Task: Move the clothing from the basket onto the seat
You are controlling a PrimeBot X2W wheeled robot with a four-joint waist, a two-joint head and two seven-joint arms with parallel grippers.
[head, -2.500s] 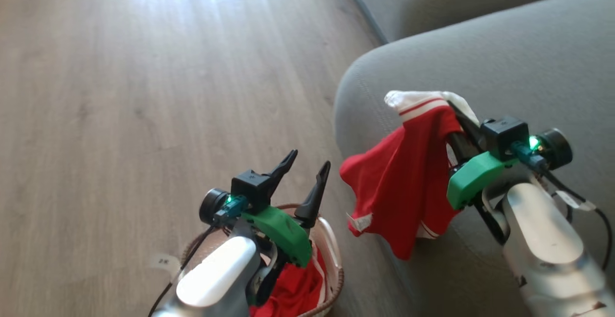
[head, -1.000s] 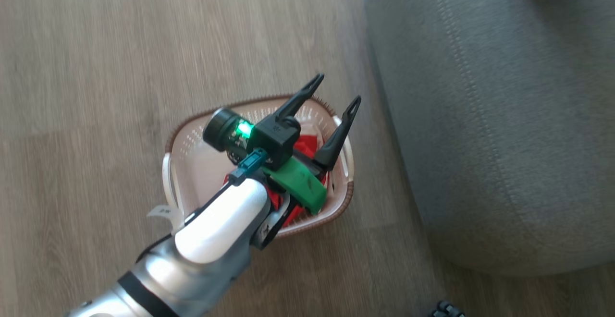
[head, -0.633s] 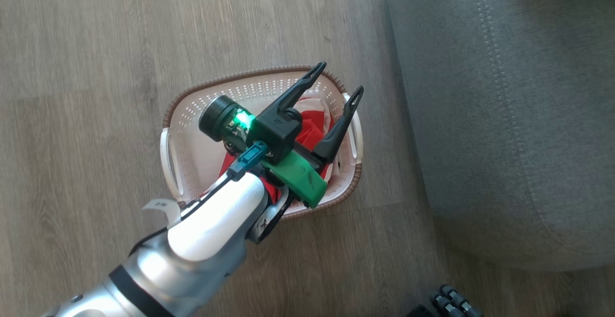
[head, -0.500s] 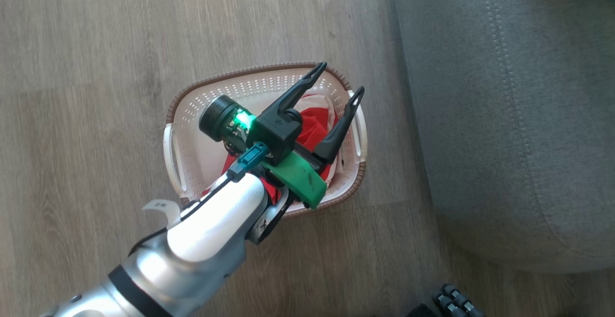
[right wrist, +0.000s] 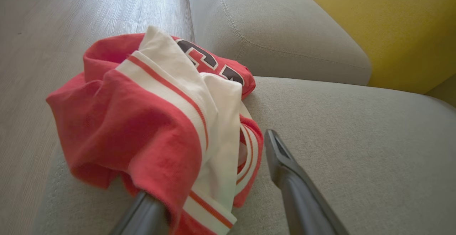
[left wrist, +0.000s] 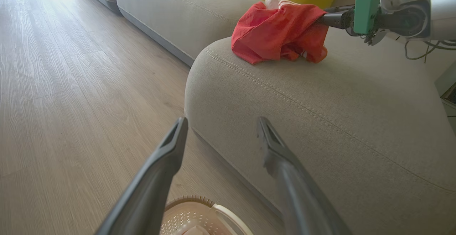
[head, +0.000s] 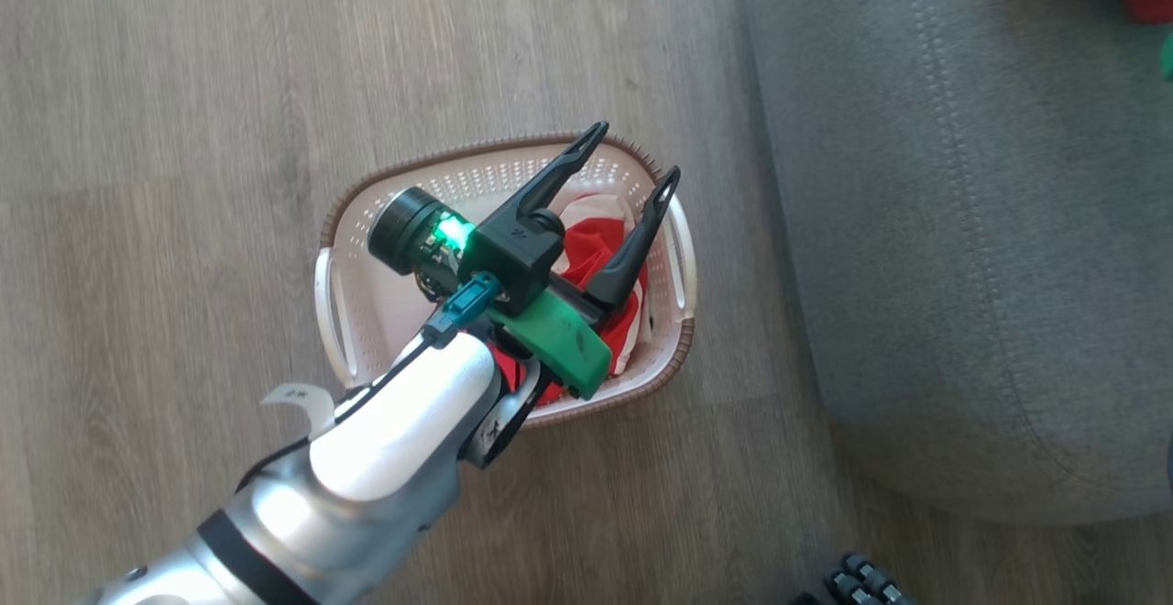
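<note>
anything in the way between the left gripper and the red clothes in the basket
Nothing visible. The left gripper, jaws open, hangs over the basket, and the red clothing lies uncovered inside it, right under the fingers, with no lid or other thing over it.

Basket (head: 371,307): small, pale pink, perforated plastic with a brown woven-look rim and a white handle on each side. Stands upright on the wood floor, just beside the seat's rounded edge.

Clothing (head: 596,243) in basket: red fabric with white, crumpled and bunched toward the seat-side end. The opposite end of the basket floor is bare.

Seat (left wrist: 320,96): large grey fabric cushion with a rounded corner and a double-stitched seam following the edge.

Garment (right wrist: 153,121) on seat: red with a white panel, thin red stripes and dark block lettering. Rumpled in a loose heap on top of the cushion, close to its floor-side edge.
</note>
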